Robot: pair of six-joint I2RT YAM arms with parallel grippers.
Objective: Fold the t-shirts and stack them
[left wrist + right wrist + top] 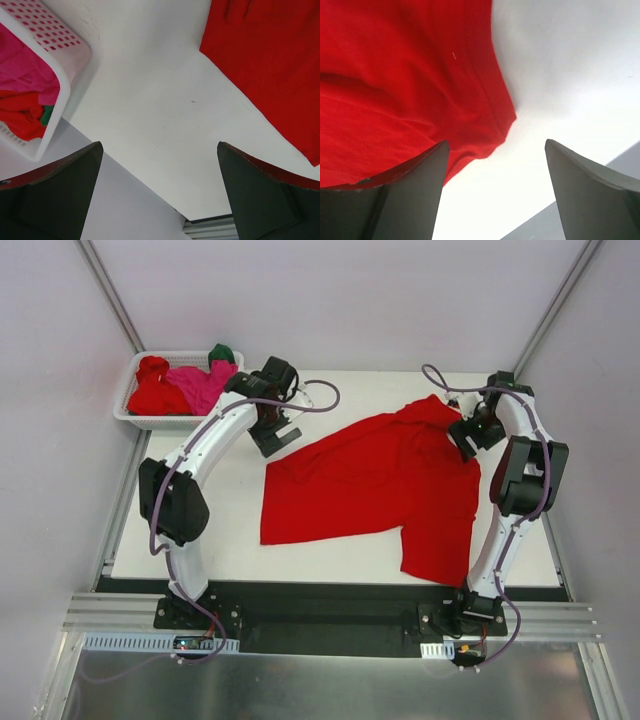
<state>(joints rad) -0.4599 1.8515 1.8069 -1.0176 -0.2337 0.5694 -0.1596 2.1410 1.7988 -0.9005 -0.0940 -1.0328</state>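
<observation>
Red t-shirt (370,485) is spread on desk (230,530); far-right corner is overhung by right jaws, left jaws are placed off-cloth leftward; both opened wide, empty

Bare table (235,550) at lower left lies open; the basket (150,422) blocks the upper left, the red t-shirt (370,480) covers the centre.

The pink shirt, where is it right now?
In the top view the pink shirt lies in the white basket at the far left, between a red shirt and a green shirt.
</observation>
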